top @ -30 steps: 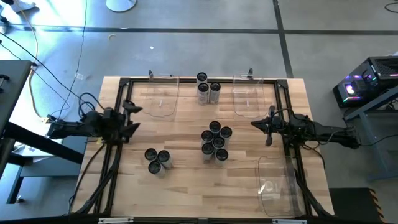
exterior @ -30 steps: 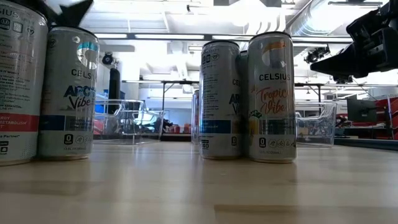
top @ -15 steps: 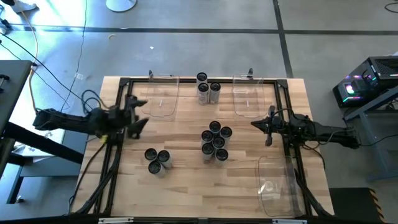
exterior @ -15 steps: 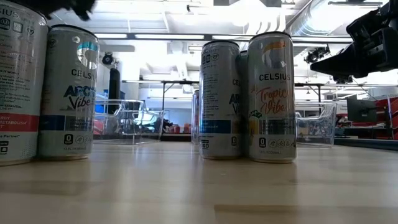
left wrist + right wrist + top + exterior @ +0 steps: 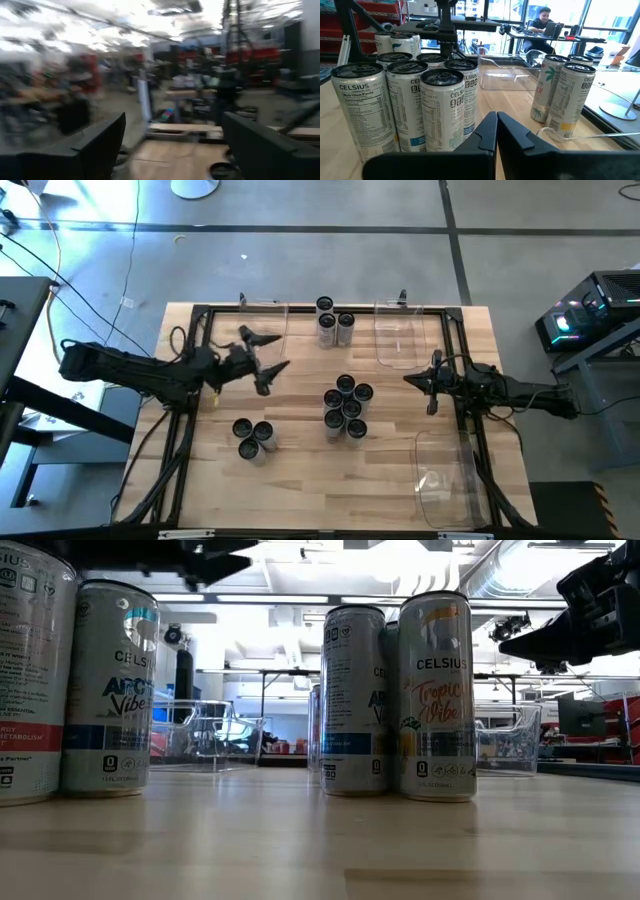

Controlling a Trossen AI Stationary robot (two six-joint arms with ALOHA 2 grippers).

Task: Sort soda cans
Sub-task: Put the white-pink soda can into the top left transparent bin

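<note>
— Looking at your left gripper [image 5: 266, 352], where was it?
— Over the surface [image 5: 300, 435], fingers spread wide, holding nothing, between the soda cans [image 5: 346, 408] in the middle and the left bin [image 5: 262, 338].
— And your right gripper [image 5: 418, 381]?
— Pressed together beside that middle cluster.

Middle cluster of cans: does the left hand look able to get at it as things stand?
Probably yes. The left hand is open, empty, above bare table, with nothing between it and the middle cluster of cans.
</note>
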